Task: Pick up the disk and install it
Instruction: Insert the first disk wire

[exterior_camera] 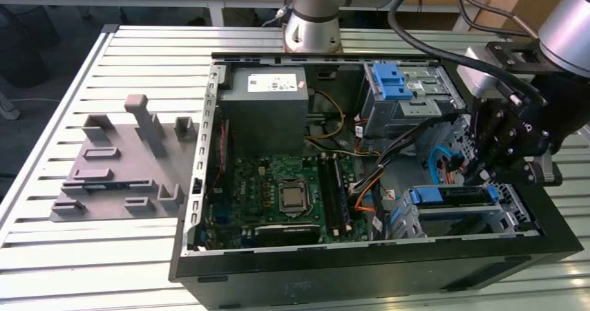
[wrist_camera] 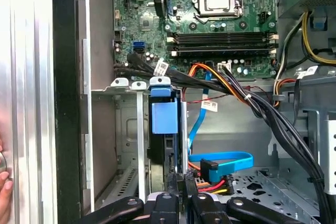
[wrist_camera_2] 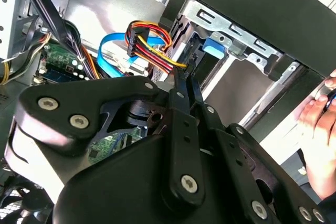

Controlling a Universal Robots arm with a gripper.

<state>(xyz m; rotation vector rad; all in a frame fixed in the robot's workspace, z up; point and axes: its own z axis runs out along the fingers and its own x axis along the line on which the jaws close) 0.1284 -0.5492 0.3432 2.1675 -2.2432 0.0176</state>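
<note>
The disk point(exterior_camera: 449, 196) stands on edge in the drive cage at the near corner of the open computer case, on the exterior view's right, with its blue carrier frame showing. In the first wrist view the blue carrier tab point(wrist_camera: 164, 115) sits at the top of the dark disk edge, inside the metal cage. My gripper point(exterior_camera: 479, 176) hangs just over that cage. Its thin black fingers point(wrist_camera_2: 182, 85) are pressed together and point at the blue tab point(wrist_camera_2: 212, 48). In the first wrist view the gripper point(wrist_camera: 181, 178) is at the disk's end, shut; whether it touches is unclear.
Inside the case are the grey power supply point(exterior_camera: 267, 110), the motherboard point(exterior_camera: 276, 193), another blue-fronted bay point(exterior_camera: 396, 83), a blue flat cable point(wrist_camera: 220, 158) and coloured power wires point(wrist_camera_2: 149, 40). A grey fixture point(exterior_camera: 120, 166) lies on the slatted table. A person's hand point(wrist_camera_2: 320, 129) rests by the case wall.
</note>
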